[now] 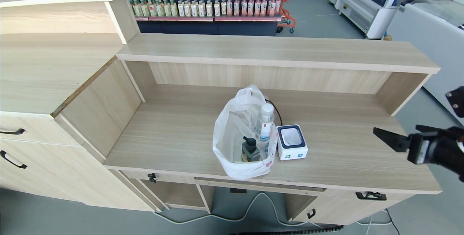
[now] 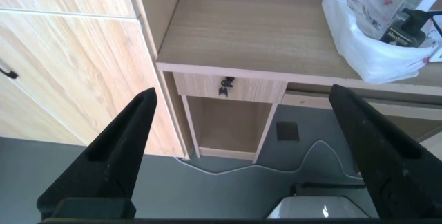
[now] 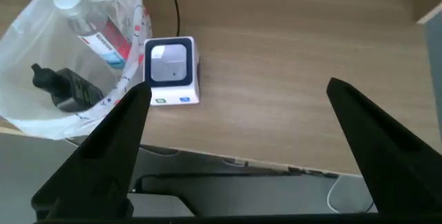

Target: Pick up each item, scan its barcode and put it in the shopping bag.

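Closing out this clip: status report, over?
Left tool open, empty. Right tool open, empty. Clear bottle and pump bottle inside shopping bag. Scanner beside bag.

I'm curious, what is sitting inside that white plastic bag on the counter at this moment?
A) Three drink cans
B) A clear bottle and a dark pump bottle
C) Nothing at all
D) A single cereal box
B: through the open top of the shopping bag, the head view shows a clear bottle with a white cap standing next to a dark pump bottle.
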### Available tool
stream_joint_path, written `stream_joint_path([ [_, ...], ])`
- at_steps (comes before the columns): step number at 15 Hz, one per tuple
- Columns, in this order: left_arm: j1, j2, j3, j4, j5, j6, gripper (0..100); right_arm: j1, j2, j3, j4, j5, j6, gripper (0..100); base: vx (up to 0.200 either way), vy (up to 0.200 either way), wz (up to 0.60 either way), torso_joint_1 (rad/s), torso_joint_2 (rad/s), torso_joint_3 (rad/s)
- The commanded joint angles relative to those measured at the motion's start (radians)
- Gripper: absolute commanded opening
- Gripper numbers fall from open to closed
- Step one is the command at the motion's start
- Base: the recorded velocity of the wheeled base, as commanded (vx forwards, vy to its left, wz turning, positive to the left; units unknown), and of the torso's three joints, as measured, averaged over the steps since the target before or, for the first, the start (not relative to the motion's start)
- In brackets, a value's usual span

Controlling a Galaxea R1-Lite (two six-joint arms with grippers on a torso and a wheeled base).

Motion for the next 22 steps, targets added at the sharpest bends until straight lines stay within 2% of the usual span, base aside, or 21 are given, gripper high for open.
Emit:
stream_joint_path([
  [1, 0.0, 0.001, 0.0, 0.0, -0.001, 0.001, 100, -0.053, -0.485, 0.252, 0.196, -0.062, -0.01, 100, 0.0, 0.0, 0.0, 0.0, 0.0, 0.0],
  [3, 0.0, 0.001, 0.0, 0.0, 0.001, -0.001, 100, -0.054, -0.651, 0.317, 0.291, -0.062, -0.01, 100, 0.0, 0.0, 0.0, 0.0, 0.0, 0.0],
  [6, 0.0, 0.001, 0.0, 0.0, -0.001, -0.001, 100, -0.053, -0.846, 0.44, 0.308, -0.052, -0.008, 100, 0.0, 0.0, 0.0, 0.0, 0.0, 0.0],
  [8, 0.0, 0.001, 0.0, 0.0, 0.001, -0.001, 100, -0.064, -1.002, 0.44, 0.474, -0.04, -0.014, 100, 0.0, 0.0, 0.0, 0.0, 0.0, 0.0],
  [11, 0.0, 0.0, 0.0, 0.0, 0.001, -0.001, 100, -0.096, -1.154, 0.44, 0.56, 0.012, -0.019, 100, 0.0, 0.0, 0.0, 0.0, 0.0, 0.0],
  [14, 0.0, 0.001, 0.0, 0.0, -0.001, -0.001, 100, -0.088, -1.194, 0.44, 0.558, 0.01, -0.076, 100, 0.0, 0.0, 0.0, 0.0, 0.0, 0.0],
  [22, 0.0, 0.001, 0.0, 0.0, 0.001, -0.001, 100, -0.093, -1.216, 0.44, 0.592, -0.017, -0.04, 100, 0.0, 0.0, 0.0, 0.0, 0.0, 0.0],
])
